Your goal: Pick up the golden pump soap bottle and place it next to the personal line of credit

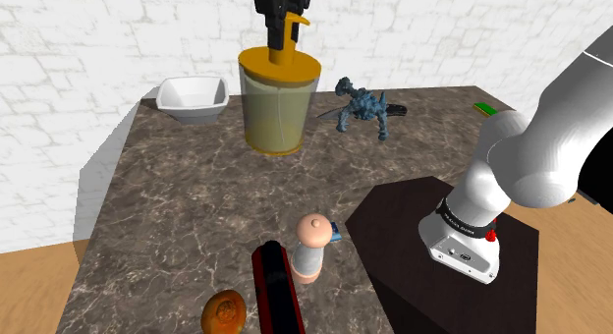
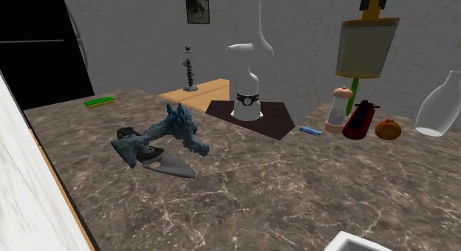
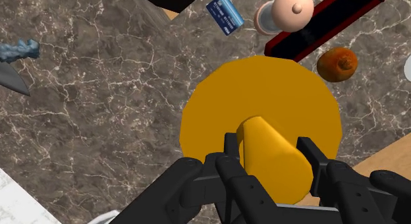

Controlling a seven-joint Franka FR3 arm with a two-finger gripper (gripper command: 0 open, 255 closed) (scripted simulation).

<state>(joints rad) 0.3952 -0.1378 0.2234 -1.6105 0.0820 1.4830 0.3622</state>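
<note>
I'm holding the golden pump soap bottle point(image 1: 280, 106) off the marble counter point(image 1: 177, 214), gripper point(image 3: 273, 157) clamped on its pump spout. Judging I'm in the carry step. The blue card point(image 3: 224, 14), prob. the credit line, is lying by the arm's dark base plate point(image 1: 393, 214), w/ a pink-capped bottle point(image 1: 312, 246) just beside it. Next I'm needing to swing over, staying high, then lower onto bare counter next to the card.

Shoulder view above stand point(image 1: 393, 234), second exterior view low opposite, facing arm point(image 2: 247, 54), wrist view straight down, countertop point(image 3: 99, 111) shared
</note>
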